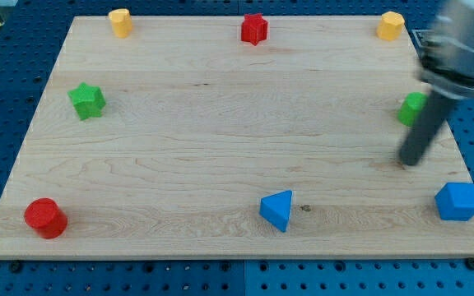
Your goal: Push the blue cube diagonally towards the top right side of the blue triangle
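Observation:
The blue cube [457, 201] sits near the board's bottom right corner. The blue triangle [277, 210] lies at the bottom middle, well to the cube's left. My tip [409, 161] is on the board above and to the left of the blue cube, apart from it. The rod is blurred and leans up to the right. It partly hides a green block [410, 108] at the right edge.
A red cylinder [46, 218] is at the bottom left. A green star [87, 100] is at the left. A yellow block [120, 22], a red star [254, 29] and another yellow block [391, 25] line the top edge.

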